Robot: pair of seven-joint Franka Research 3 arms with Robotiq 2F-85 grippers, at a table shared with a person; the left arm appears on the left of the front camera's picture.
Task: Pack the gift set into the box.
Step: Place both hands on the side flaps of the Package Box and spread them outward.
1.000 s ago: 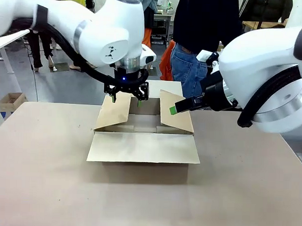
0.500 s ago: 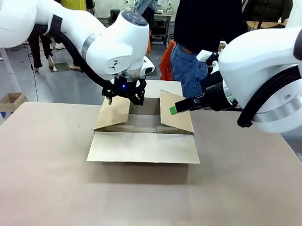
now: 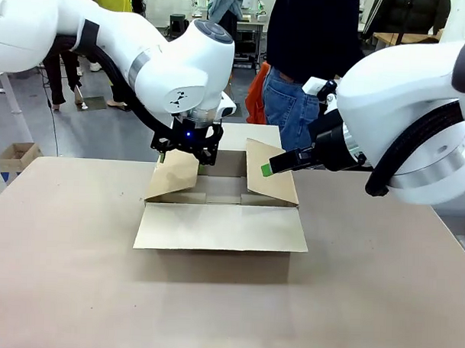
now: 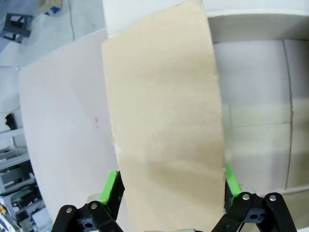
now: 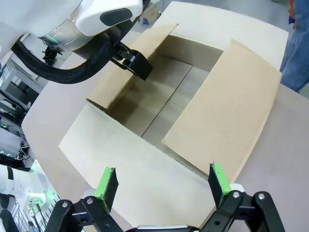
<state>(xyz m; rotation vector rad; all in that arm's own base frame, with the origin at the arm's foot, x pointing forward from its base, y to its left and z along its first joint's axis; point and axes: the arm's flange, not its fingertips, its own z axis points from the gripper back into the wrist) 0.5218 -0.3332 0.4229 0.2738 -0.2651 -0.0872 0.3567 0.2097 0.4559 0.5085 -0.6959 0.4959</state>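
The box sits mid-desk, mouth up, with its near flap folded flat toward the robot and bare cardboard showing on its floor. The left hand hangs over the left flap with its fingers spread wide, the flap's edge running between the green pads; whether either pad touches the card is too close to call. The right hand hovers just off the right flap, also wide and holding nothing. Both side flaps lean in over the opening, and that looks like the danger: a gift set only a little narrower than the box would likely catch on them. An empty carton is light too, so a sideways shove on a flap could skid it across the desk or crease the hinge
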